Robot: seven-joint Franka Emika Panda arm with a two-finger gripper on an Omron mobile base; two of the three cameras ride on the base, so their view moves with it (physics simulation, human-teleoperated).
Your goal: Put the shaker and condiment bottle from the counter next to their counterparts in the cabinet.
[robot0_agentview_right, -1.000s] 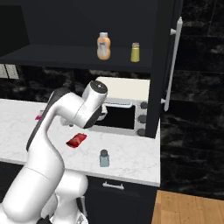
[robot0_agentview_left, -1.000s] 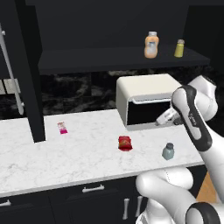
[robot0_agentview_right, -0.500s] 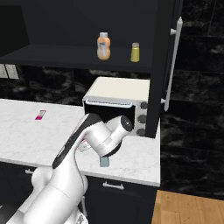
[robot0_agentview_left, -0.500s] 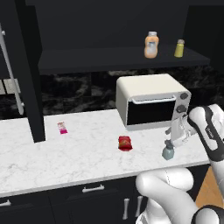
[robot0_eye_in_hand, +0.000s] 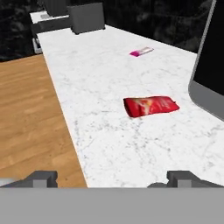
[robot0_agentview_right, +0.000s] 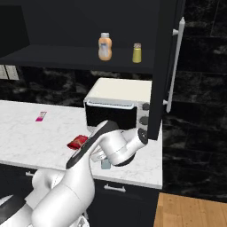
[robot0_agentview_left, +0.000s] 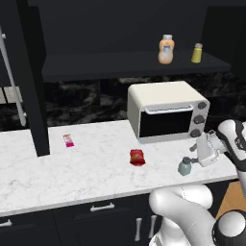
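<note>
Shaker (robot0_agentview_left: 184, 166): pale grey-blue, dark cap; upright on the counter (robot0_agentview_left: 72, 173) near its front edge, in front of the cream oven box (robot0_agentview_left: 166, 109).
Gripper (robot0_agentview_left: 196, 160): just beside the shaker, low over the worktop; fingers (robot0_eye_in_hand: 41, 178) spread wide, holding nothing.
Condiment bottle (robot0_agentview_left: 137, 157): red, lying flat mid-counter.
Pink packet (robot0_agentview_left: 68, 140): further along the counter.
Cabinet (robot0_agentview_left: 129, 65) shelf: orange bottle (robot0_agentview_left: 166, 49) and yellow-green shaker (robot0_agentview_left: 197, 53), near each other.

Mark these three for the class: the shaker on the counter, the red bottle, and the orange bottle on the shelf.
shaker (robot0_agentview_left: 184, 166), left base view, on its pale grey-blue body.
red bottle (robot0_eye_in_hand: 150, 106), hand view, middle of its red side.
orange bottle (robot0_agentview_right: 104, 47), right base view, on its orange body below the pale cap.
</note>
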